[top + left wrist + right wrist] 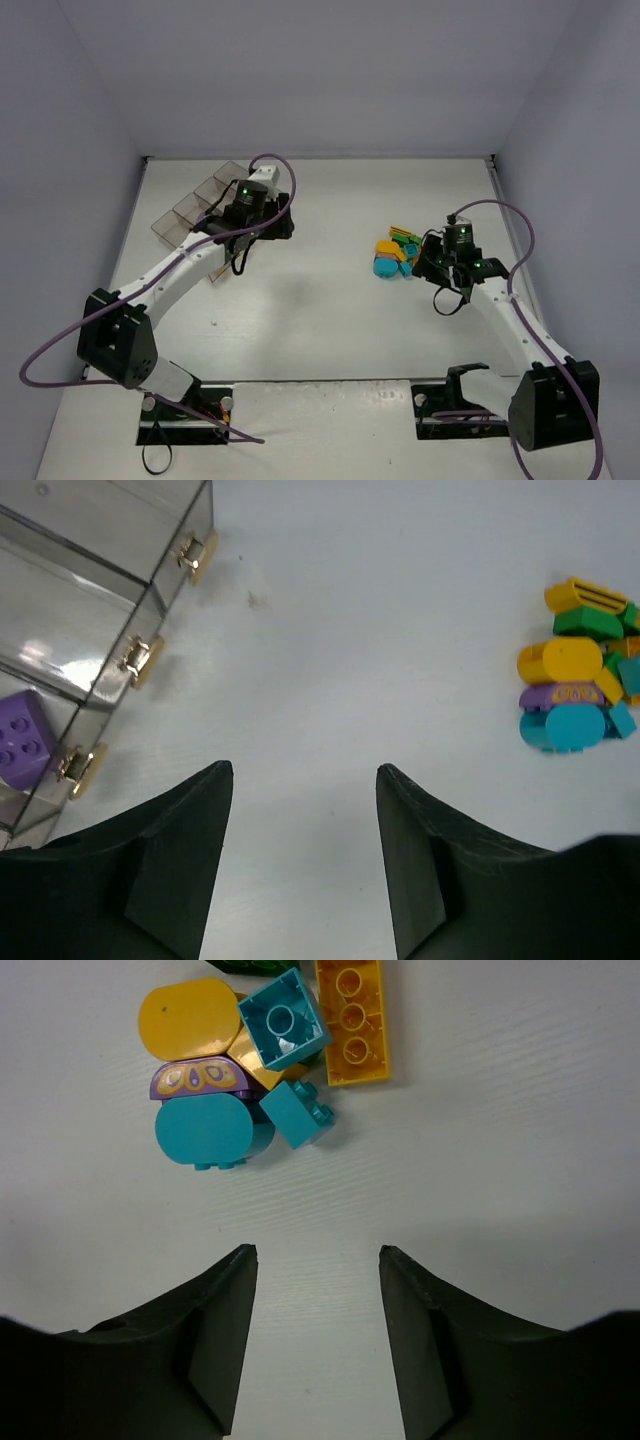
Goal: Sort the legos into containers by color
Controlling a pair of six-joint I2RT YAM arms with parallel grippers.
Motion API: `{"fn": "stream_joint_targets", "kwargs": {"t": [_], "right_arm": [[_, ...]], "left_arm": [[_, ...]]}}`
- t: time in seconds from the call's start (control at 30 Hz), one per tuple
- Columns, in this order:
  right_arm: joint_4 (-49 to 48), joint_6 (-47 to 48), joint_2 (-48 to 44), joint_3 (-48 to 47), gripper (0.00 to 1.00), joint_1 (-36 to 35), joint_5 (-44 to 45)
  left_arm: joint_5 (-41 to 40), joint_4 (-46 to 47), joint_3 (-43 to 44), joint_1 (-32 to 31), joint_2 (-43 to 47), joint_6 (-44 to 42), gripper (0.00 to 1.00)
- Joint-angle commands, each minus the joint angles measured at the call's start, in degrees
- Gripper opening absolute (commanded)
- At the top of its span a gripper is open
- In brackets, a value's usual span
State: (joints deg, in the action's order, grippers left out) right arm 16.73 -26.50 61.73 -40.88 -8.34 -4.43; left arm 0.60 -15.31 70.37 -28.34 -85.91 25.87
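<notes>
The legos (395, 255) are gathered in one small pile to the right of the table's middle, about halfway between its near and far edges. The containers (195, 210) are placed towards the far left corner, well apart from the pile. One purple brick (22, 738) is seen inside one of the containers.

The right gripper (317, 1250) is held low, just on the near side of the pile. Its jaws are parted moderately and nothing is held between them. The left gripper (305, 770) is positioned beside the containers, with its jaws also parted and nothing gripped.

The coming move is judged to be a pick by the right arm, because it is much nearer to the pile. In the right wrist view, the small cyan brick (298, 1112) is found almost straight ahead of the gap between the fingers, and it is the closest piece. The rounded cyan brick (205, 1132) is lying just beside it, on the left of that view. The long orange plate (352, 1020) is lying further ahead, with its long axis pointing away from the gripper, so it could be taken across its narrow side. The small cyan brick is turned at an angle to the jaws, so a slight wrist rotation may be needed.
</notes>
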Motion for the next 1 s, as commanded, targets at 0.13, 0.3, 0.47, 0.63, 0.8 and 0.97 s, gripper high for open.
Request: {"fn": "stream_joint_targets", "kwargs": {"t": [0.13,0.3,0.47,0.63,0.8,0.97], "right_arm": [[-6.1,0.9,5.7,-4.1,0.46,-0.8,3.4],[-8.1,1.3,8.9,-6.4,0.54,-1.2,4.3],[-10.5,3.4,13.9,-8.9,0.54,-1.2,6.6],[-12.2,5.8,18.6,-12.0,0.51,-1.3,7.7],[-13.4,8.7,22.5,-13.8,0.50,-1.5,6.1],[-13.9,11.9,24.3,-13.8,0.52,-1.5,5.6]], "left_arm": [[8.7,5.5,-6.7,0.9,9.7,-4.8,0.58],[8.9,2.7,-10.2,0.9,13.7,-6.6,0.63],[8.7,0.9,-14.4,0.9,17.9,-8.5,0.65],[9.6,1.1,-17.5,1.0,21.7,-10.8,0.66],[8.4,1.5,-20.0,0.8,23.1,-11.7,0.66],[8.0,1.6,-19.5,1.0,22.9,-12.4,0.66]]}}
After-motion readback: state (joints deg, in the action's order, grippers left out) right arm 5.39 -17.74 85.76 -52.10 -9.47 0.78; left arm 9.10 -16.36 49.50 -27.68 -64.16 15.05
